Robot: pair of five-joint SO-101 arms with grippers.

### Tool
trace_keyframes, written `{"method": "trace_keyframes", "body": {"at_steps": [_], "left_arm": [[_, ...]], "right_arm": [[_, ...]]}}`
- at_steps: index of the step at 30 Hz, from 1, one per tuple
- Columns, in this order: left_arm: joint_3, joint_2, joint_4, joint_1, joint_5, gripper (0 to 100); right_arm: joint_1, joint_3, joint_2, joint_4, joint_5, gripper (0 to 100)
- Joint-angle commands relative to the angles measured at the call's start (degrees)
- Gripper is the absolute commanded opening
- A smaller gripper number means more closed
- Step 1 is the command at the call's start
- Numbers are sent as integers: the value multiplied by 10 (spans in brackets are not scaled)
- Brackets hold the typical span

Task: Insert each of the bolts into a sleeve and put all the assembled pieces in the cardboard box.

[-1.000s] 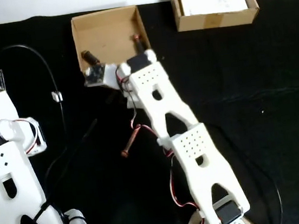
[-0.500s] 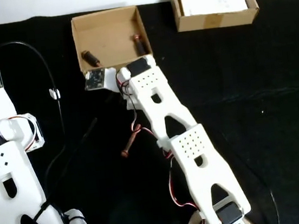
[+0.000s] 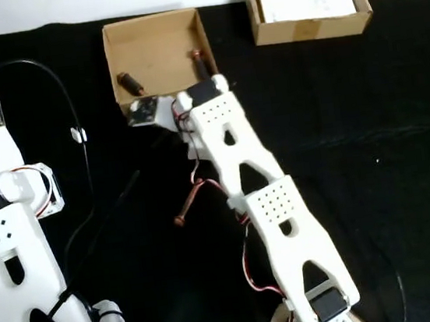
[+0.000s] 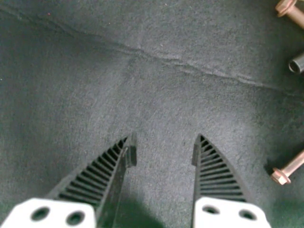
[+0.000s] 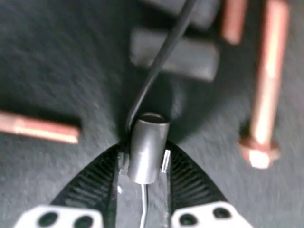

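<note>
Black cloth (image 3: 406, 184) under the cardboard box (image 3: 156, 54) seemingly meets a white wall (image 3: 63, 7).

A sleeve (image 4: 297, 62) and a bolt (image 4: 286, 6) were cut off by the left wrist view's edge; the right arm (image 3: 228, 140) hid the cardboard box's (image 3: 108, 64) five-o'clock corner.

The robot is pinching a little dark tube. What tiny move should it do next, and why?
Probably lift it a little. The right gripper is shut on the sleeve, and a bolt, a second sleeve and a thin cable crowd close around it, so rising clear first seems safest.
</note>
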Motion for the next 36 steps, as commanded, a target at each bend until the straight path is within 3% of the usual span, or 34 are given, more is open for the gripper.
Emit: {"method": "trace_keyframes", "body": {"at_steps": [1,16,19,28,36], "left_arm": [[-25,0,12,-2,-22,199],[-26,-4,53,-1,-40,199],[-26,-4,55,5,-64,199],[-27,-4,69,37,-64,199],[-27,-4,92,131,-64,191]], "right_arm": [[41,41,-105,8,-18,9],[172,606,-599,6,-27,9],[193,709,-683,6,-60,9],[234,929,-844,4,-206,9],[215,1055,-883,-94,-244,9]]}}
